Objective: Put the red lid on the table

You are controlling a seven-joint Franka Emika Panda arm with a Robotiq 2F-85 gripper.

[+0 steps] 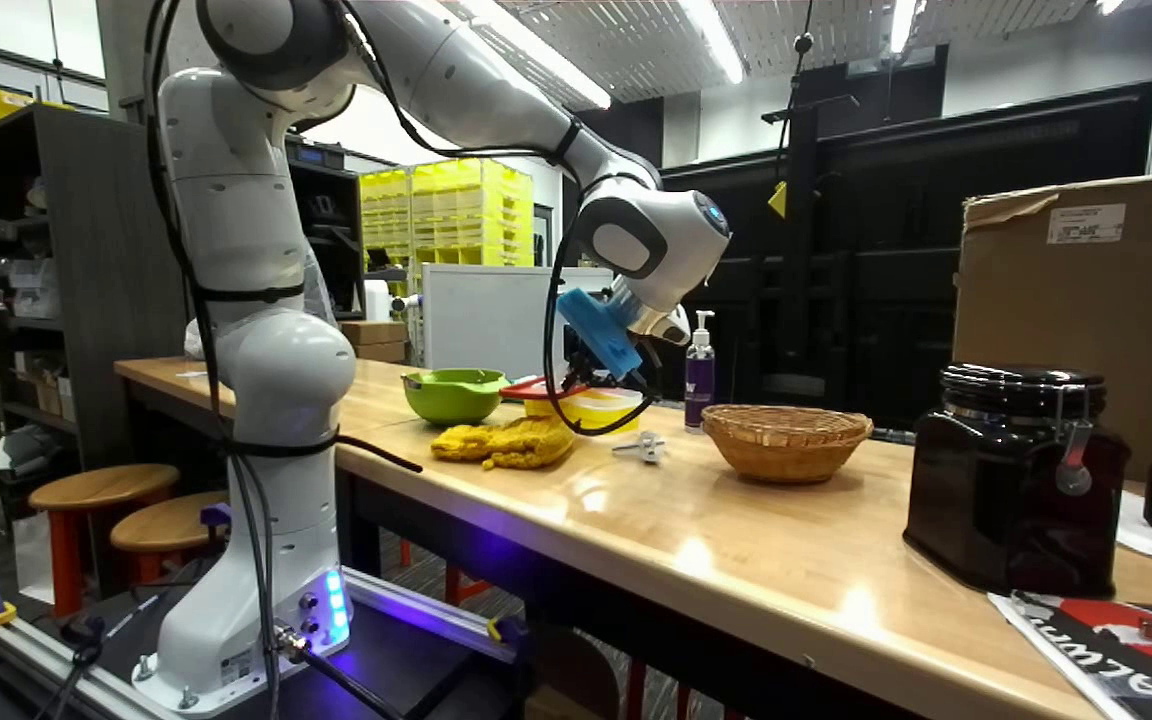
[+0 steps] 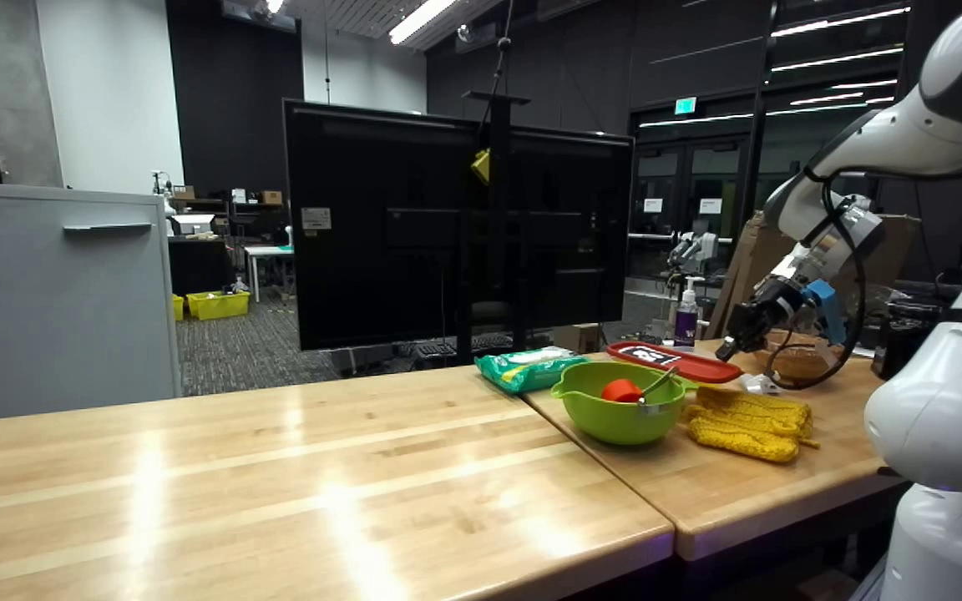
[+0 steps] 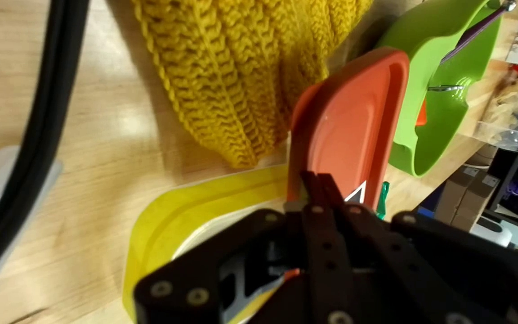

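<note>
My claw (image 3: pixel 316 177) is right at the red lid (image 3: pixel 352 118); I can't make out whether it grasps it. The lid overlaps a yellow tub (image 3: pixel 147 234) on the desk (image 1: pixel 736 535). Nearby, a green bowl (image 2: pixel 623 423) holds an orange piece (image 2: pixel 620 390) and a utensil (image 2: pixel 659 382); the basket's (image 1: pixel 786 450) bottom is hidden.

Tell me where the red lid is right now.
In the wrist view, the red lid is right of centre, between the yellow knitted cloth and the green bowl, its lower part hidden behind the gripper.
</note>
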